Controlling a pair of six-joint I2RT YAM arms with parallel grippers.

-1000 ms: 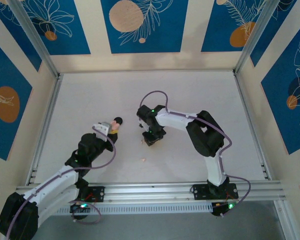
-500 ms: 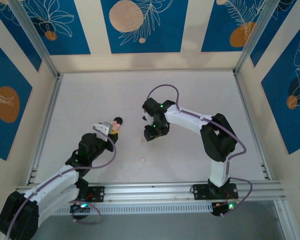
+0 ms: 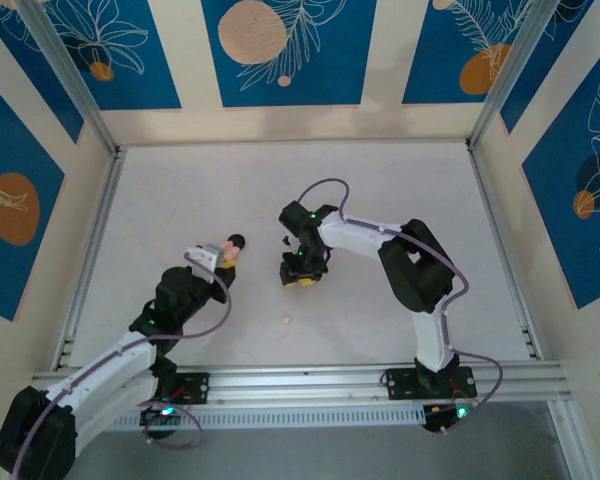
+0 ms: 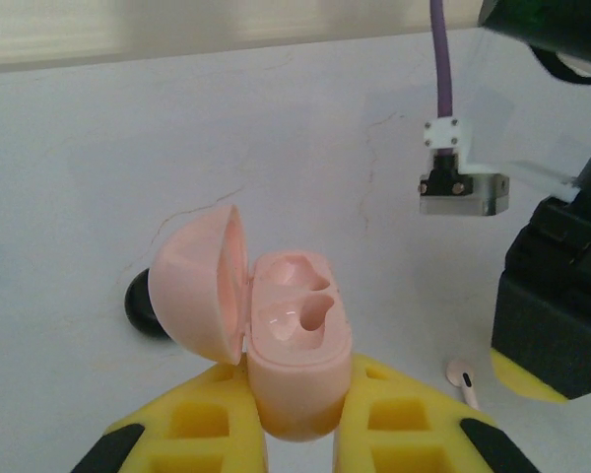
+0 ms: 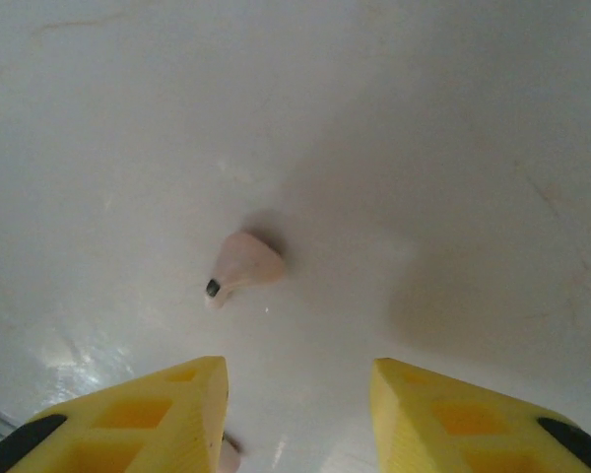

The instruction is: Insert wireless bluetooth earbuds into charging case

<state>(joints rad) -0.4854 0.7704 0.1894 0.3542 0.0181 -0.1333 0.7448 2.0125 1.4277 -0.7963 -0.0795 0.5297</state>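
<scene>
The left tool (image 4: 300, 419) is clamped on the lower half of a pale pink, rounded plastic charging case (image 4: 294, 345) at the bottom centre of the left wrist view. Its hinged lid (image 4: 202, 286) is swung open to the left, exposing two moulded sockets. Behind the lid a small black round case (image 4: 143, 307) sits on the white table (image 4: 177, 148). At lower right a tiny pale pink stemmed earbud (image 4: 463, 379) lies on the table just beside the other arm's yellow finger. The right tool (image 5: 297, 394) points down with its yellow fingers apart and nothing between them. A pale pink earbud (image 5: 244, 264) lies mid-frame, above and left of the gap, touching neither finger. From above, the right tool (image 3: 298, 278) is at centre, the left tool (image 3: 223, 258) is well apart to its left, and a pale pink speck (image 3: 287, 320) lies below.
</scene>
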